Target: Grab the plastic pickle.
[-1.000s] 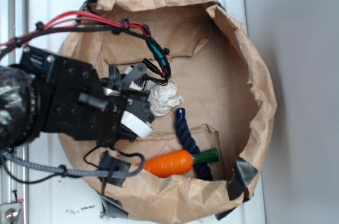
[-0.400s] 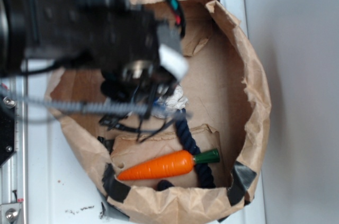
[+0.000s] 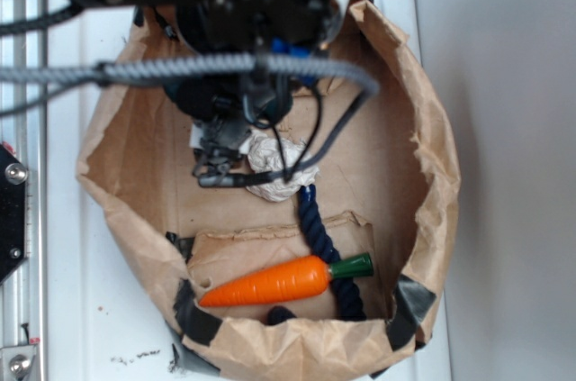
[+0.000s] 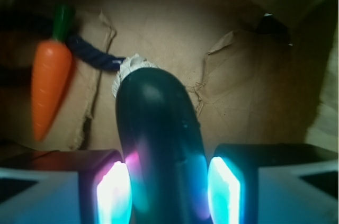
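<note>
In the wrist view the claw (image 4: 169,192) grips the pickle (image 4: 159,144): its two glowing pads (image 4: 114,192) press the dark green body from both sides, and the rounded end sticks out toward 12 o'clock. The pickle's lower part runs off the bottom edge, so its full length cannot be seen. Beyond its tip a white wad (image 4: 130,68) peeks out, mostly hidden behind the pickle. From the wad a navy rope (image 4: 92,54) runs toward 10 o'clock, passing under the green stem of the carrot (image 4: 50,83), which lies at 9 o'clock with its point toward the camera.

All of this sits inside a brown paper bag (image 3: 432,174) with rolled-down walls, standing on a white worktop (image 3: 72,327). In the exterior view the carrot (image 3: 270,282) lies at 6 o'clock in the bag on a loose paper flap (image 3: 261,250); the rope (image 3: 315,228) crosses just behind its stem and dips under it. The wad (image 3: 274,160) rests near the centre. The blurred arm (image 3: 234,3) and its cables (image 3: 225,66) cover the bag's 12 o'clock part, and the pickle cannot be made out there.
</note>
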Controlling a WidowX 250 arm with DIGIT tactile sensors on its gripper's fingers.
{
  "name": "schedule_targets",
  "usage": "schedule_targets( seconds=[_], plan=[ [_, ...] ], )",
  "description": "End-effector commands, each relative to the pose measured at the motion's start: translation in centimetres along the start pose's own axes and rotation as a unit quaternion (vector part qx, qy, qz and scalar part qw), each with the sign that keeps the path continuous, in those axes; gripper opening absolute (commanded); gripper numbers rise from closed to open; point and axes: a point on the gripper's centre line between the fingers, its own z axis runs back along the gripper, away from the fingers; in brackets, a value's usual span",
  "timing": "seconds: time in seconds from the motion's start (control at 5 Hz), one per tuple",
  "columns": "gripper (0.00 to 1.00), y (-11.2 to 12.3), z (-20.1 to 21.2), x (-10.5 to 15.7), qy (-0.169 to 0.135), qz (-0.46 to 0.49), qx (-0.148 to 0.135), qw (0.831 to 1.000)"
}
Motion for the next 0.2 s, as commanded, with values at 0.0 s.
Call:
schedule_targets(
  seconds=[0.0],
  plan=[
    [0.00,-2.69,4.32,2.17,-0.040,0.012,0.027,0.999]
  ],
)
